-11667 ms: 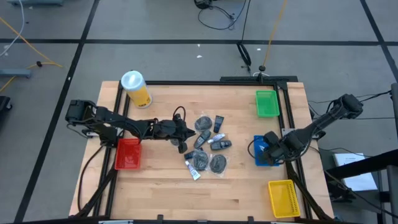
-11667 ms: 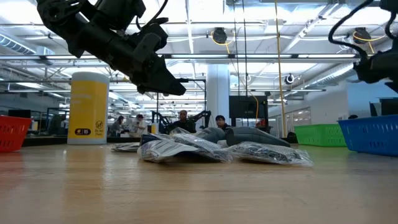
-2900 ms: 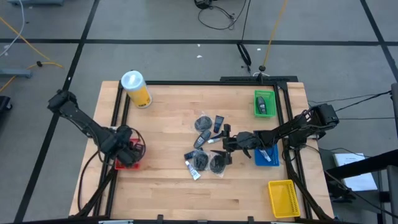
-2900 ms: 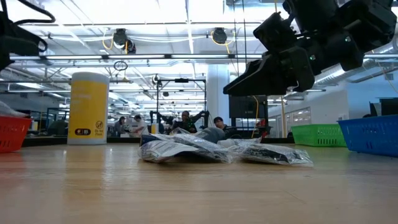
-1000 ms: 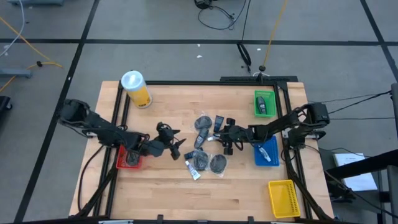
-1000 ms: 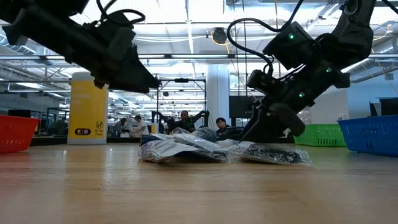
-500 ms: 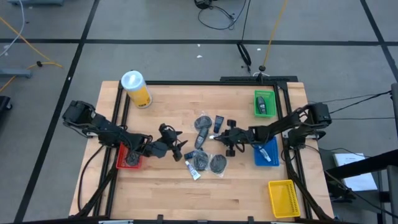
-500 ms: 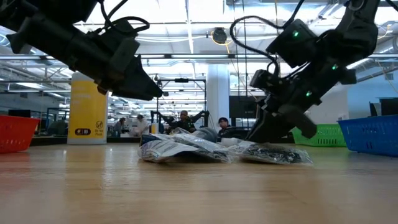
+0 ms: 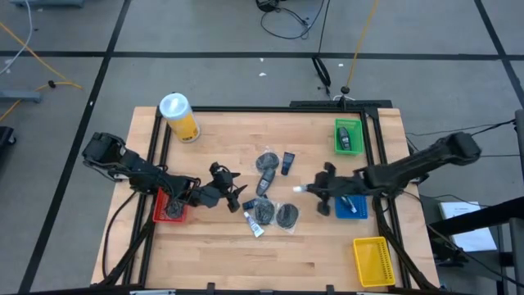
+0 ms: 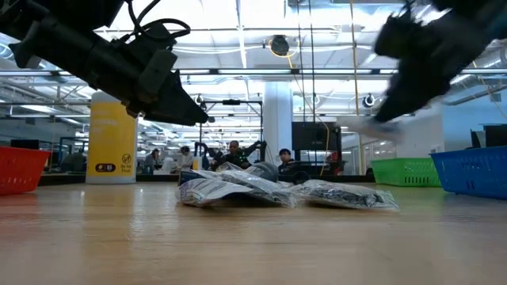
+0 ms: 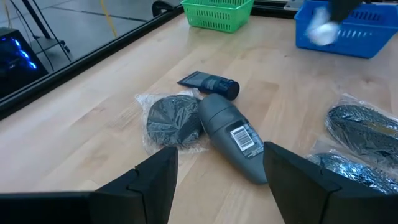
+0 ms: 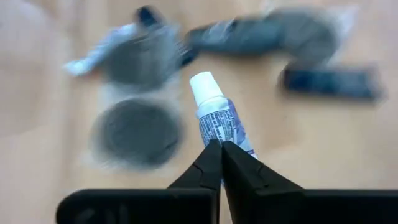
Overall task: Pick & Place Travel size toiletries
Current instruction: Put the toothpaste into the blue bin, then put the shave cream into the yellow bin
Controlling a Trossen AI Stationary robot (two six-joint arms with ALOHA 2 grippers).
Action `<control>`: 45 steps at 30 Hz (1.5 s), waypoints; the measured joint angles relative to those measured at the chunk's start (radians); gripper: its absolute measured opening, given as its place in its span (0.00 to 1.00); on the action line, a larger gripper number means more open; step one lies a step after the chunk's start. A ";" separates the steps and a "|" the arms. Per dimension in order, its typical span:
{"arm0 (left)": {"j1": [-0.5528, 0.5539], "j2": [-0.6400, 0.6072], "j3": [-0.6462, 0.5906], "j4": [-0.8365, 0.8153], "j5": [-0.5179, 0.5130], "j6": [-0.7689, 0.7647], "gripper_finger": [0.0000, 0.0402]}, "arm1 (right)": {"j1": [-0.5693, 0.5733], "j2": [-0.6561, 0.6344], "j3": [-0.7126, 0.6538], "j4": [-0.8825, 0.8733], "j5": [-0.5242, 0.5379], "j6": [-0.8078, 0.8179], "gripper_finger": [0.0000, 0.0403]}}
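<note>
Robotics lab, open hall, ceiling lights (image 10: 238, 16), people (image 10: 234, 150) at workstations

A white-capped tube (image 12: 216, 117) with blue print, dark grey packets (image 9: 286, 215), red (image 9: 169, 203), green (image 9: 350, 138), blue (image 9: 353, 206) and yellow bins (image 9: 372, 260).

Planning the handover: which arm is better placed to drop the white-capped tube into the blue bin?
Right. The right gripper is shut on the tube, close beside the blue bin; the left gripper hovers open, empty, across the pile.

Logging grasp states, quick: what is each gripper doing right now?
Left gripper: open, holding nothing, just left of the pile.
Right gripper: shut on a white-capped tube, near the blue bin.
</note>
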 joint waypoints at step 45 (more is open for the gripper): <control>0.000 0.000 0.000 0.039 0.026 0.052 0.58 | 0.260 -0.170 0.137 -0.651 0.179 0.810 0.42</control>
